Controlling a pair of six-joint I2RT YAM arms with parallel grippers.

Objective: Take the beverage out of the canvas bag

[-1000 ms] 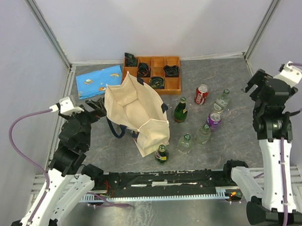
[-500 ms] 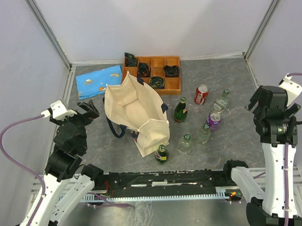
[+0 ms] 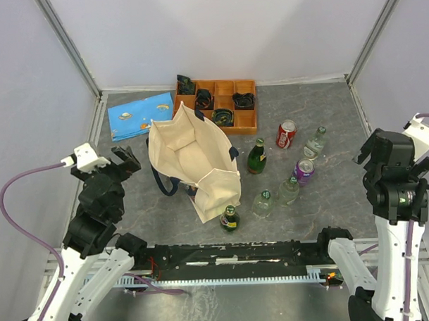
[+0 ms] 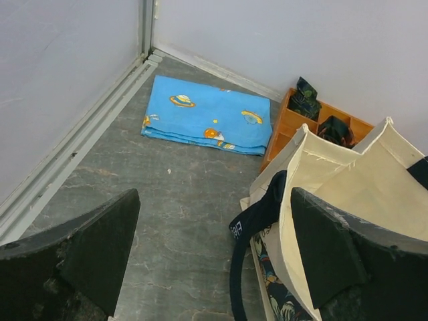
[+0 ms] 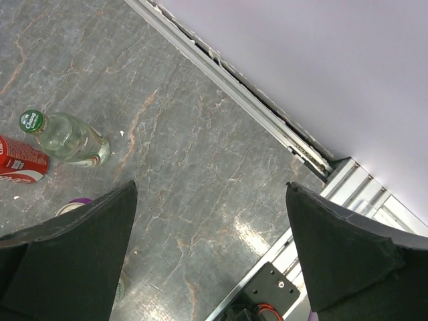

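While the bag (image 3: 189, 154) is sitting open-mouthed for access, the left pincer (image 4: 214, 200) and right pincer (image 5: 210, 190) are hovering empty, jaws apart.

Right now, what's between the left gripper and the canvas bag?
Only bare grey table lies between the left gripper and the canvas bag, seen in the top view.

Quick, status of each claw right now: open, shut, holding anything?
Left claw: open, holding nothing.
Right claw: open, holding nothing.
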